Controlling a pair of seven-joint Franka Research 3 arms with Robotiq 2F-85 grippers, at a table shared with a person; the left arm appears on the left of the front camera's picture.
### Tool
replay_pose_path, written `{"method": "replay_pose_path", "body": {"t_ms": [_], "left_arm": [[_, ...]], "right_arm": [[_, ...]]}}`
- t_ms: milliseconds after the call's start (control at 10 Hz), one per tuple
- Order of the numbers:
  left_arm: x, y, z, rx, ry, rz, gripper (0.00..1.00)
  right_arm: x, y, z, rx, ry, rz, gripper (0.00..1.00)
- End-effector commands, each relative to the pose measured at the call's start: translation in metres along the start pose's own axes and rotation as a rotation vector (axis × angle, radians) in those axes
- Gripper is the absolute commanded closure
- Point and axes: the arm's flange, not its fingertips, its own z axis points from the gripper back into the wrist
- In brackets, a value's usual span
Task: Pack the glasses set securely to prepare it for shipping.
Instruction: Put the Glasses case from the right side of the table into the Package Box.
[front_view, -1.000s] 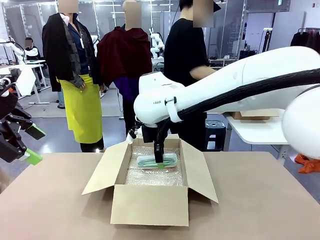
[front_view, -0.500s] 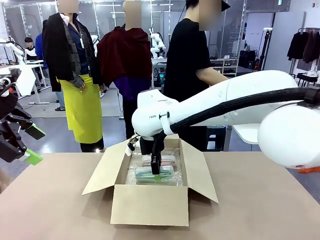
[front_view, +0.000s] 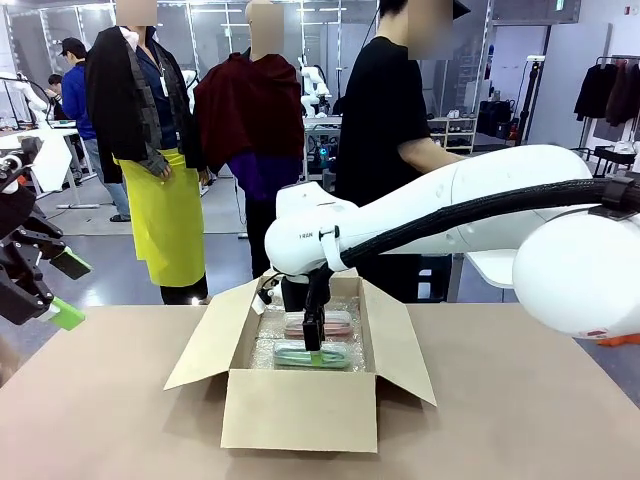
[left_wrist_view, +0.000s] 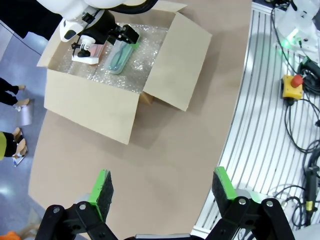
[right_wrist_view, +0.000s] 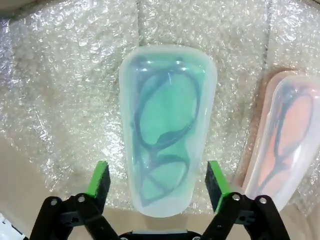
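Your box (front_view: 300, 410), lined with bubble wrap (right_wrist_view: 60, 90), holds both cases; the right pincer (right_wrist_view: 157, 175), spread apart, straddles the mint case (right_wrist_view: 167, 130) mid-frame, with the pink case (right_wrist_view: 282, 135) at right.

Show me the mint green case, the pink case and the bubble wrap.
mint green case (right_wrist_view: 167, 130), right wrist view, middle of its translucent lid.
pink case (right_wrist_view: 287, 140), right wrist view, middle of its lid.
bubble wrap (right_wrist_view: 65, 90), right wrist view, bare patch.
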Motion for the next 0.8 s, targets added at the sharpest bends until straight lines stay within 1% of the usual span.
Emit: {"method": "replay_pose_path", "body": {"t_ms": [0,200,300,700], "left_arm": [[-0.001,0.000,0.001,-0.006,-0.006,-0.015,0.00],[-0.001,0.000,0.001,-0.006,-0.006,-0.015,0.00],[-0.001,0.000,0.001,-0.006,-0.006,-0.015,0.00],[-0.001,0.000,0.001,-0.006,-0.006,-0.015,0.00]], "right_arm": [[-0.003,0.004,0.012,0.018,-0.004,-0.014,0.00],[-0.012,0.007,0.019,0.004,-0.011,-0.037,0.00],[-0.003,-0.001,0.007,-0.002,-0.001,-0.004,0.00],[-0.003,-0.001,0.007,-0.002,-0.001,-0.004,0.00]]}}
